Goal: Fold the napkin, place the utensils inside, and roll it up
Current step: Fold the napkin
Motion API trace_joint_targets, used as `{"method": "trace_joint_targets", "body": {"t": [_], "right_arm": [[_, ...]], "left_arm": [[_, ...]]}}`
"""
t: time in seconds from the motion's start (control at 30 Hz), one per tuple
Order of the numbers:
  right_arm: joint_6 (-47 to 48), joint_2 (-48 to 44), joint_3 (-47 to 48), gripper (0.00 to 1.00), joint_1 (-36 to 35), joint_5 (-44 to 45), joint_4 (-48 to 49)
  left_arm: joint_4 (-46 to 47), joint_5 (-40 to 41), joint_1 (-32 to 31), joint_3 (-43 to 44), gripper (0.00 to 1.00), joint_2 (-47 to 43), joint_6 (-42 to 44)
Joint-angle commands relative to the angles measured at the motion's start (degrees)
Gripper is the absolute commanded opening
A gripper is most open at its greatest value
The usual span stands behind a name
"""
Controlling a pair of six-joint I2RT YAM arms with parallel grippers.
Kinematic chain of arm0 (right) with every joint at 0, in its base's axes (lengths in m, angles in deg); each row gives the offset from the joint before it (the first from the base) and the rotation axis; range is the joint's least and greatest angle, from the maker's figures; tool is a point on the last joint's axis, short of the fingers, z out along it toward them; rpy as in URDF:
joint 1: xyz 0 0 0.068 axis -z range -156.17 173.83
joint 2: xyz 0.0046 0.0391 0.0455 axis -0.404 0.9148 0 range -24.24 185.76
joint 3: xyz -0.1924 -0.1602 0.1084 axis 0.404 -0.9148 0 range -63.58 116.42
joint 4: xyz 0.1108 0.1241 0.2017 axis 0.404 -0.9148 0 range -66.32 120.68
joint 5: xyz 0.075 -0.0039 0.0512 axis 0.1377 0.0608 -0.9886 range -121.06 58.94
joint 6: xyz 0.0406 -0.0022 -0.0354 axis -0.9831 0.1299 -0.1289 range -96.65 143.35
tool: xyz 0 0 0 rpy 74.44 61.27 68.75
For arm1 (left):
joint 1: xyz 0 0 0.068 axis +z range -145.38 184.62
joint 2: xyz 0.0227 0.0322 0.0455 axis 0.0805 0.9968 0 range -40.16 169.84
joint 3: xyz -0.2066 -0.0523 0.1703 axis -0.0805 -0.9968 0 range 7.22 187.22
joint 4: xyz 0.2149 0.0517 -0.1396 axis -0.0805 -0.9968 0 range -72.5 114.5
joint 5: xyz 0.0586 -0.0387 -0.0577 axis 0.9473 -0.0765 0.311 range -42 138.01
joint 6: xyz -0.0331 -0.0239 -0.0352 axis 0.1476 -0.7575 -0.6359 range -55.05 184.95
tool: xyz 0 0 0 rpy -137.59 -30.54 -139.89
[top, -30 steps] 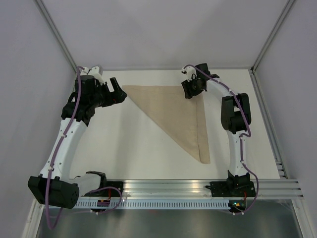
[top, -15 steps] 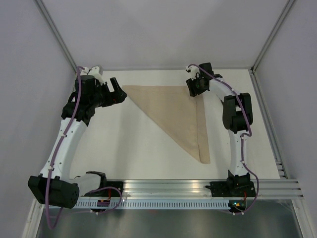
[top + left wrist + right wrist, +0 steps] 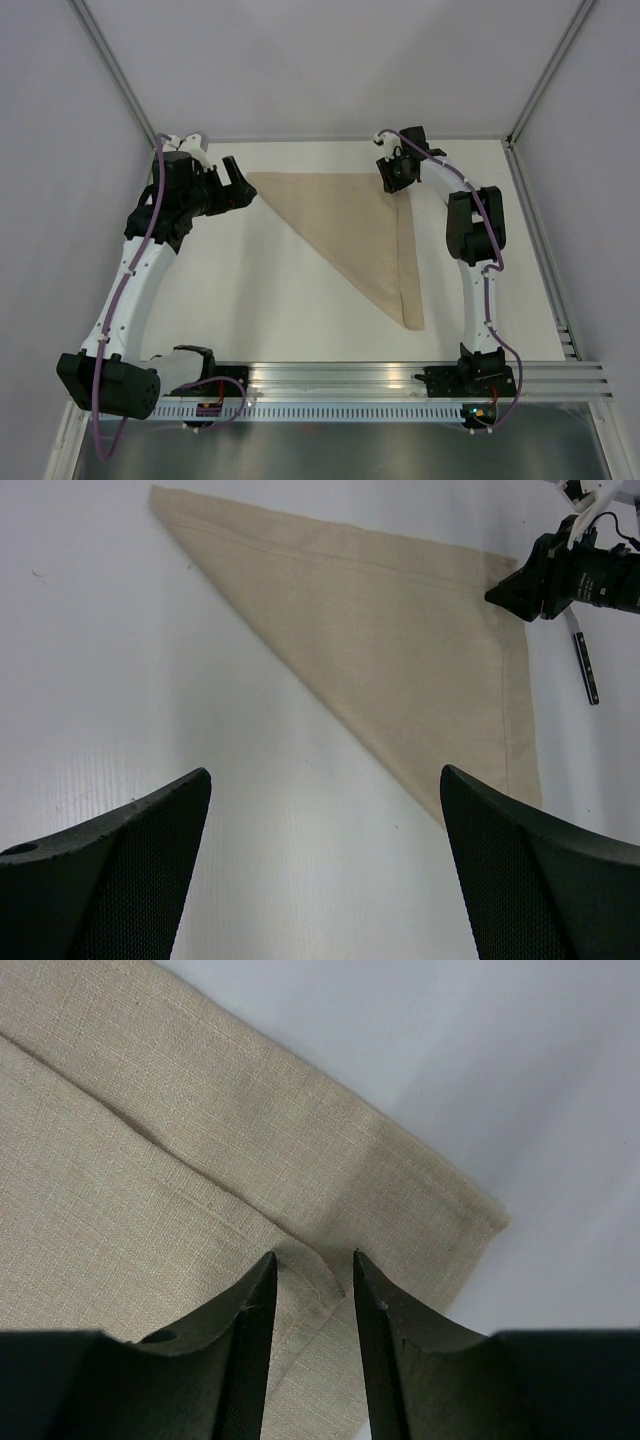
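A: Napkin [image 3: 365, 225], position and lie?
B: Flat on the white table [image 3: 250, 300], between the two arms; folded to a triangle, two layers; square corner at the far right; one short edge runs along the far side, leftward to a sharp tip; the other short edge runs straight toward the near side and ends in a second tip; the long folded edge is the diagonal joining the tips, far-left to near-right.
A: Layers matched?
B: Not quite; along the napkin's right edge a narrow strip of the lower layer shows past the upper one.
A: Right gripper [image 3: 399, 182]?
B: Down on the napkin's far right corner, fingers [image 3: 245, 1340] pointing into the cloth; jaws stand at a slim gap; the upper layer's hem rucks into a small ridge between the tips; whether the cloth is truly pinched, cannot tell.
A: Left gripper [image 3: 238, 182]?
B: Just off the napkin's far left tip, over bare table, clear of the cloth; claw spread wide, nothing in it; it faces across the napkin toward the right corner.
A: Utensil [image 3: 587, 670]?
B: One thin dark stick, seen from the left wrist view; on the table just beyond the napkin's right edge, apart from the cloth; long axis roughly parallel with that edge; which kind, too small to tell.
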Motion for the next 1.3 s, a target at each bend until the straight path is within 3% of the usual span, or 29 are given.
{"method": "trace_joint_targets", "body": {"t": [0.0, 0.37, 0.9, 1.13, 1.27], "right_arm": [[-0.14, 1.21, 2.97, 0.42, -0.05, 1.66, -0.62], [-0.31, 0.69, 2.97, 0.29, 0.31, 0.52, -1.67], [-0.31, -0.1, 3.41, 0.3, 0.66, 1.22, -3.34], [-0.58, 0.42, 3.85, 0.35, 0.92, 0.52, -4.13], [-0.67, 0.42, 3.76, 0.33, 0.92, 0.08, -4.22]], "left_arm": [[1.76, -0.46, 0.1, -0.01, 0.99, -0.01, 1.57], [1.76, -0.37, 0.1, -0.1, 0.98, 0.0, 1.66], [1.76, -0.46, 0.1, -0.1, 0.99, -0.01, 1.66], [1.76, -0.46, 0.19, -0.19, 0.99, -0.01, 1.66], [1.76, -0.46, 0.1, -0.1, 0.99, 0.08, 1.66]]}}
